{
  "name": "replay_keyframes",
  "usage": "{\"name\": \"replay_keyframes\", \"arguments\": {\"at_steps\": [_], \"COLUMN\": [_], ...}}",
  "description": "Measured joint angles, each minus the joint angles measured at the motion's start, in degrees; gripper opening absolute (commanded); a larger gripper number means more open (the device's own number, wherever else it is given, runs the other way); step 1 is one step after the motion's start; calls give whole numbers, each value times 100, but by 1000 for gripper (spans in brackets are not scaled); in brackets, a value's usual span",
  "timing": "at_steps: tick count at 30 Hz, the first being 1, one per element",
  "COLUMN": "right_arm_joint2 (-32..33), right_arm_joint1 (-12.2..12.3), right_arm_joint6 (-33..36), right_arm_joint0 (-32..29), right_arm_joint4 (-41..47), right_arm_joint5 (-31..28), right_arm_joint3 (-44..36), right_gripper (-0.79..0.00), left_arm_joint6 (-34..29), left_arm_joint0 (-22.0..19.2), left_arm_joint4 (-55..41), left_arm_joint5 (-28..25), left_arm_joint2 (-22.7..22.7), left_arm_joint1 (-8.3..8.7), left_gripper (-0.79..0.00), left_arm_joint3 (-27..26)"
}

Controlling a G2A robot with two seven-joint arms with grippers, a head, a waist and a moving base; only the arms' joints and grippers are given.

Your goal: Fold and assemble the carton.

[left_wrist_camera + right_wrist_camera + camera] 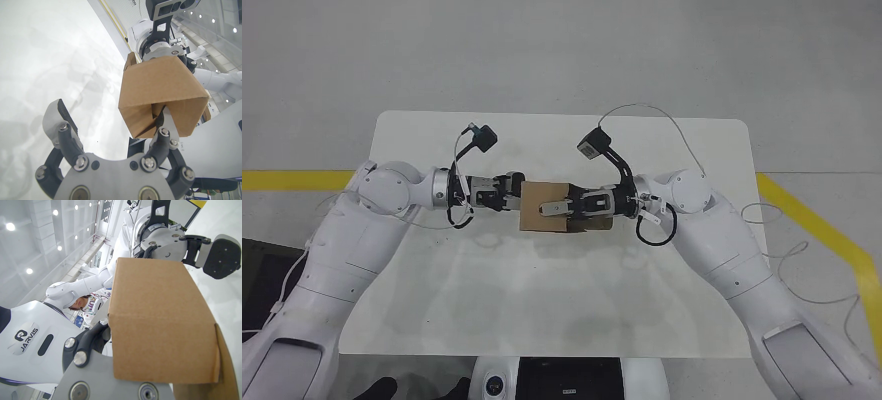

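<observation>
Top view: a small brown carton [540, 207] is held over the middle of a white table [692, 300], the table's edges well apart from it. The right gripper [556, 208] is clamped on it, one finger [550, 209] along the top panel. Left wrist view: the left gripper [112, 108] is spread wide, one finger [170, 121] poked into the carton's open end, gripping nothing. Right wrist view: an end flap [225, 361] stands loose. It looks light, stiff, easily creased; best held by flat panels.
</observation>
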Motion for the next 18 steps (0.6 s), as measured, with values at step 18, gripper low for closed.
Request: {"name": "replay_keyframes", "arguments": {"at_steps": [18], "right_arm_joint2": [109], "right_arm_joint1": [78], "right_arm_joint6": [-229], "right_arm_joint0": [-61], "right_arm_joint4": [-909], "right_arm_joint5": [1110], "right_arm_joint3": [484], "right_gripper": [-785], "left_arm_joint6": [554], "left_arm_joint0": [110], "left_arm_joint4": [1169], "left_arm_joint5": [-696], "left_arm_joint2": [-429], "left_arm_joint1": [140], "left_gripper": [0], "left_arm_joint3": [-22]}}
